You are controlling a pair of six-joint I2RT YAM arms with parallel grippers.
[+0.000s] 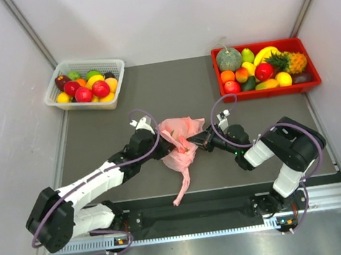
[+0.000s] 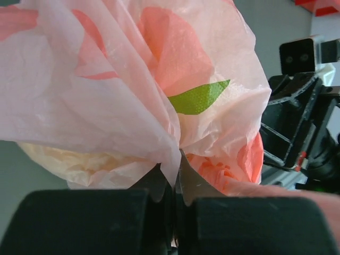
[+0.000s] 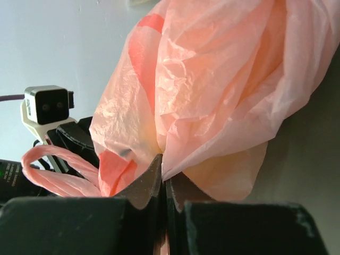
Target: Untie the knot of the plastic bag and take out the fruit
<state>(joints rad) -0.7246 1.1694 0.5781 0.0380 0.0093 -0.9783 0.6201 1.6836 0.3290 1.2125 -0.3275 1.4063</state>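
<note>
- Left hand (image 2: pixel 176 183) was pinched shut on a fold of the pink plastic bag (image 2: pixel 106 95)
- Right hand (image 3: pixel 163 179) was clamped shut on the bag's opposite side

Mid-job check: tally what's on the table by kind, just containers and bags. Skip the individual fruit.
white plastic mesh basket: 1
red rectangular plastic tray: 1
pink plastic bag: 1
Total: 3
</note>
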